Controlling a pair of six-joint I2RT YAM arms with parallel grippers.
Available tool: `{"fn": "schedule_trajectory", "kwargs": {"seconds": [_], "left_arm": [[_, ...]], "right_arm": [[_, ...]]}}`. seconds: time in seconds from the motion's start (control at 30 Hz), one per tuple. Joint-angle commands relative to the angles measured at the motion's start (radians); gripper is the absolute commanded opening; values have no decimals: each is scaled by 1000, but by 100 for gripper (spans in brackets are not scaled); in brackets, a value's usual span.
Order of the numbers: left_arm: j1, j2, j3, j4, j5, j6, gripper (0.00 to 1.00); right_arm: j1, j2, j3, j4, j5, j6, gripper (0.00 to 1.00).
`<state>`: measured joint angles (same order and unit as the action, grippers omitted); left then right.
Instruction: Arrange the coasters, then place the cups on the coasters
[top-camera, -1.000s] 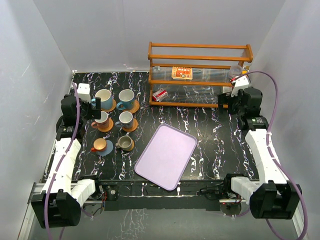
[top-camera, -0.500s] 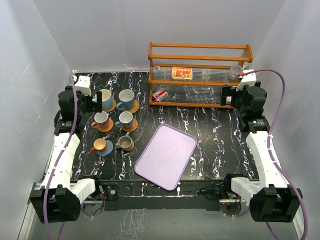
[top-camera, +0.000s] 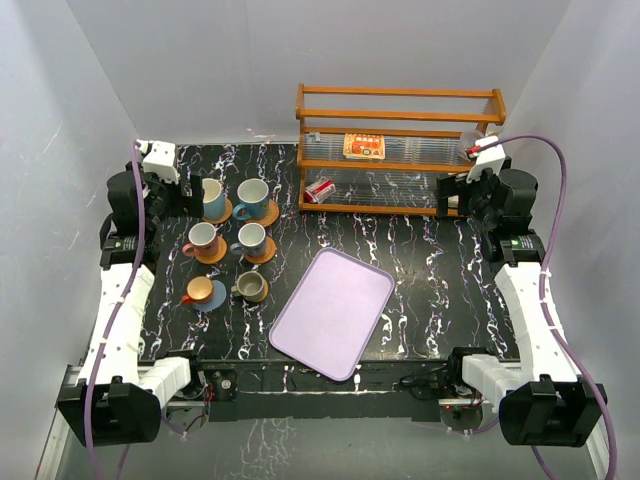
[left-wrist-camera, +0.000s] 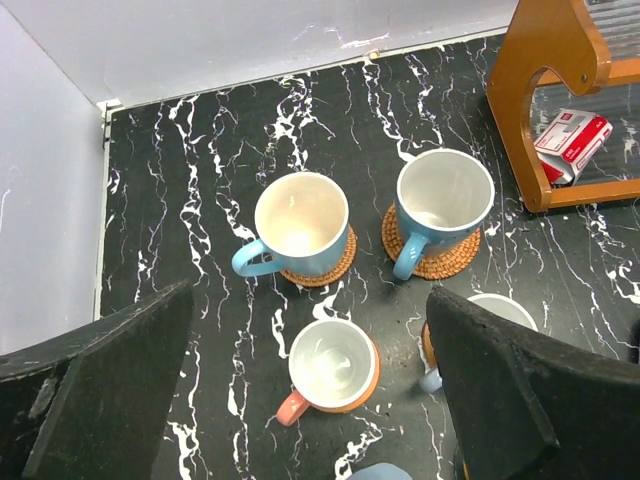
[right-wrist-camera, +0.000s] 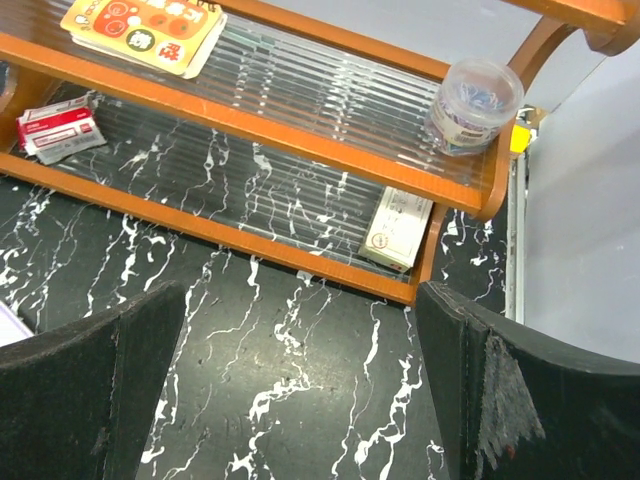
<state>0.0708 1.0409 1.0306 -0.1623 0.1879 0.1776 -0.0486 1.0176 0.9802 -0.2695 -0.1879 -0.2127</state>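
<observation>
The cups (top-camera: 252, 191) stand on the 6 coasters (top-camera: 269, 212) in 2 columns, so we judge the task done. The left gripper (left-wrist-camera: 310, 295) and the right gripper (right-wrist-camera: 300, 290) hang spread wide and empty, as nothing needs carrying.

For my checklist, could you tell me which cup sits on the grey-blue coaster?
The small ceramic cup at the group's near-left corner, the only one orange inside.

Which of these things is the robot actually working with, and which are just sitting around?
Part of the job:
- cups
- coasters

Just lying about:
- lilac tray
- wooden rack
- packet
- red-and-white box
- plastic tub
</observation>
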Motion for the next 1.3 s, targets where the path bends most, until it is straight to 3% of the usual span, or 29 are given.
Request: {"fn": "schedule_trajectory", "kwargs": {"seconds": [0.0,0.27,1.27], "left_arm": [[6,-61,16,-47,4,-19,99],[21,-109,-19,-86,106,21,99],[70,-133,0,-132,159,31,99]], "right_arm": [[-7,-50,-13,20,-58,6,98],[-28,-114,-49,-43,-97,-35,98],[-39,-115,-60,-54,-71,-60,98]]}}
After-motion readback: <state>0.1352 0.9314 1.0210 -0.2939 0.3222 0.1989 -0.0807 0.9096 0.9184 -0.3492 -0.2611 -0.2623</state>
